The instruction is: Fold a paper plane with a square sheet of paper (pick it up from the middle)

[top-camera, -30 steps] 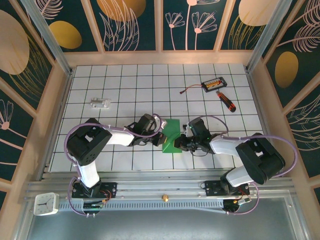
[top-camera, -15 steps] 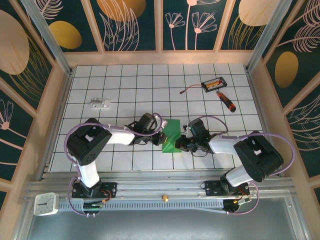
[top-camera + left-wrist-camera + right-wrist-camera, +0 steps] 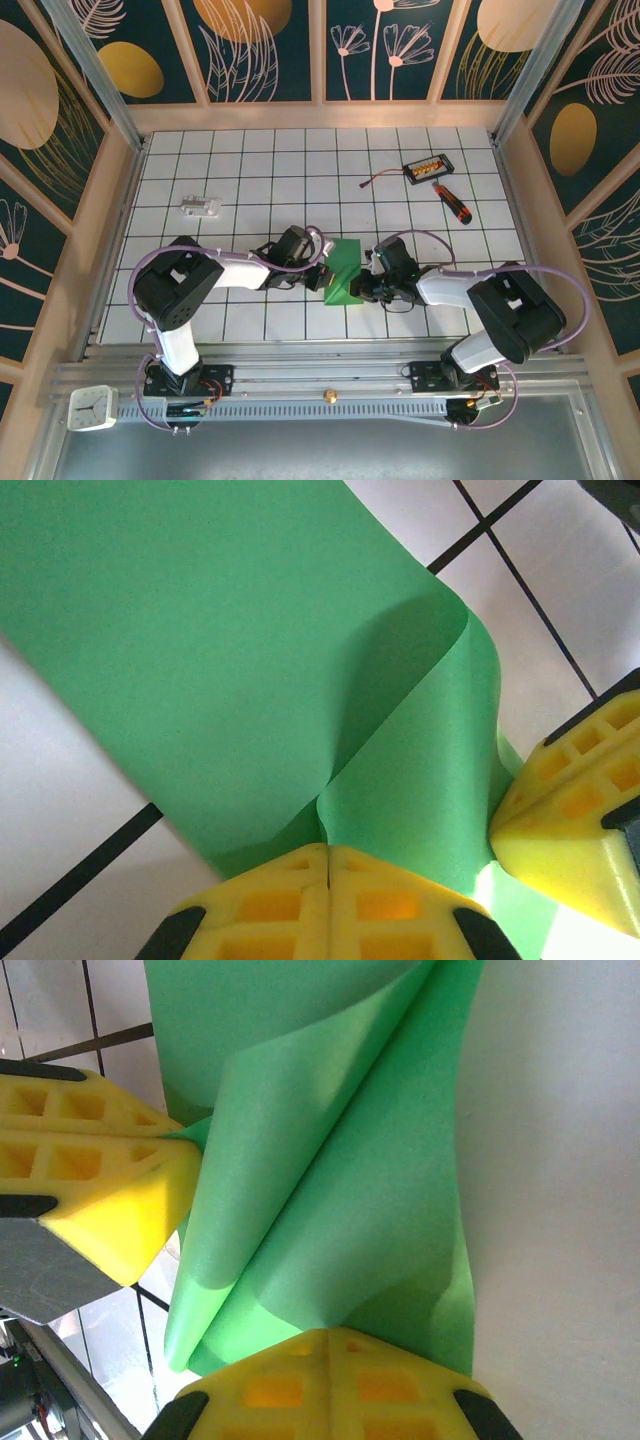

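- Two end effectors meet just below the centre of the top view: the left end effector [image 3: 320, 272] reaches in from the left and the right end effector [image 3: 364, 288] from the right. The green sheet of paper [image 3: 343, 268] sits between them, over the white tiled counter [image 3: 250, 160].
- On the left end effector the jaws are pressed together and pinch the sheet's edge. In the left wrist view its yellow fingers [image 3: 270, 900] sit at bottom centre, and the paper spreads from their seam across the upper left of the frame. One flap curls upward on the right.
- On the right end effector the jaws are also closed tight on the paper. In the right wrist view the paper rises from the seam at bottom centre, folded over itself into two layers along a diagonal crease.
- Each wrist view shows the other end effector just beside the paper.
- A small black box [image 3: 427, 167] and a screwdriver [image 3: 455, 203] lie at the upper right of the top view, well apart from the sheet.
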### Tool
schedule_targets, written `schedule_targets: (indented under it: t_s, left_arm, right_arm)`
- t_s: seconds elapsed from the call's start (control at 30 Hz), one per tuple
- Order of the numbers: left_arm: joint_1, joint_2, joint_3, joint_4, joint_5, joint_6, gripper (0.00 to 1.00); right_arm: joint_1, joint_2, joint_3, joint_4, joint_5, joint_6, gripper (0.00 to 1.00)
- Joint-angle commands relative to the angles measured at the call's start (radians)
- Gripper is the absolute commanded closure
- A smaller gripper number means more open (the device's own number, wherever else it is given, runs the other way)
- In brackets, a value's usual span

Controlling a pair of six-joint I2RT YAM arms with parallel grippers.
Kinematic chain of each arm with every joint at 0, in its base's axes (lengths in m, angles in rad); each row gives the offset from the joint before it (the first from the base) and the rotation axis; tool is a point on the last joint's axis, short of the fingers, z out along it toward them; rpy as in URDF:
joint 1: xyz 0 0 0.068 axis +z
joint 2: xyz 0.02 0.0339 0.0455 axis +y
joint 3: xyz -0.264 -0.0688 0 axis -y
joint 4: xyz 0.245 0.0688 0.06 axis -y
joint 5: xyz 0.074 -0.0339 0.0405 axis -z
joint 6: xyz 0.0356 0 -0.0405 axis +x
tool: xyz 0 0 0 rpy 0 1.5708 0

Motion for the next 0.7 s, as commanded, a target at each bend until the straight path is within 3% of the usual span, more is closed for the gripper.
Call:
schedule_targets:
  t_s: [0.0,0.67]
  left_arm:
    - [0.007,0.006,0.02,-0.036,0.006,0.003,1.0]
    - [0.007,0.024,0.039,-0.039,0.013,0.003,1.0]
  right_arm:
    - [0.004,-0.006,-0.016,-0.124,0.085,-0.025,0.94]
    - [0.004,-0.017,-0.022,-0.139,0.096,-0.035,0.94]
